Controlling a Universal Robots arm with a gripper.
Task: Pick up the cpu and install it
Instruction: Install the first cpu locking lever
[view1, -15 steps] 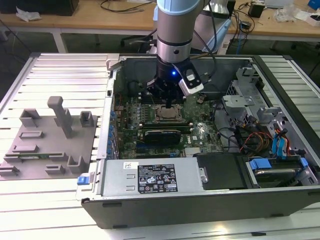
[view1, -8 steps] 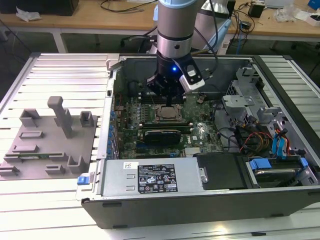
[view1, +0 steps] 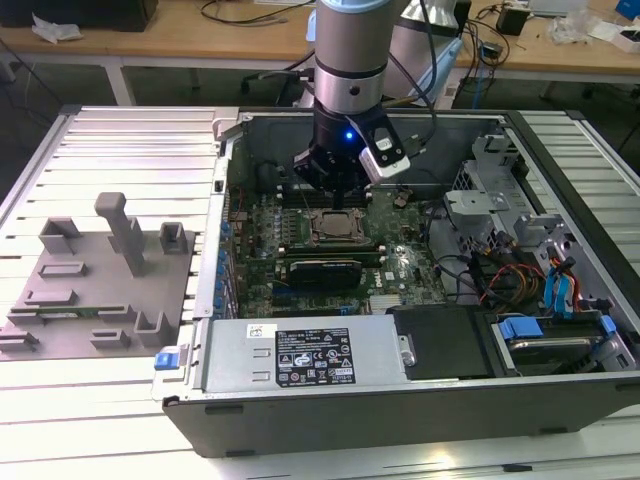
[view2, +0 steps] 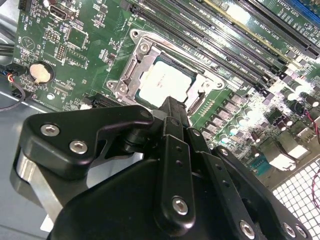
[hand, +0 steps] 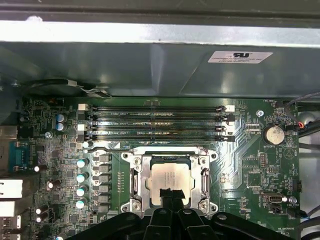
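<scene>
The fingers (hand: 166, 198) are closed, their dark tips pressed together with nothing showing between them. They hang just above the near edge of the cpu (hand: 167, 176), and whether they touch its top I cannot tell. The cpu lies flat in the socket (hand: 133, 181), pale metal face up, framed on all four sides by the socket's silver bracket. In the second wrist view it sits square in that frame.

The socket stands about the middle of the green motherboard (hand: 250, 175). Beyond it, toward the back wall of the case, run four long memory slots (hand: 155, 122), parallel to one another and to the socket's far edge. A row of small blue-topped capacitors (hand: 80, 177) lines one side of the socket. A round coin battery (hand: 273, 134) lies well apart on the other side, near the board's edge.

In the exterior view the arm (view1: 350, 60) comes straight down into the open computer case (view1: 400, 415), a blue light (view1: 347, 133) glowing on its wrist. Along the case's front edge lies the silver power supply (view1: 300, 355). A drive bay with blue tabs (view1: 520, 328) fills the front corner at the exterior view's right, with loose coloured cables just behind it.

The case rests on a ribbed metal worktop (view1: 110, 140). A grey fixture (view1: 100, 280) with several raised blocks and one tall post sits on the worktop toward the exterior view's left edge, well apart from the fingers.
</scene>
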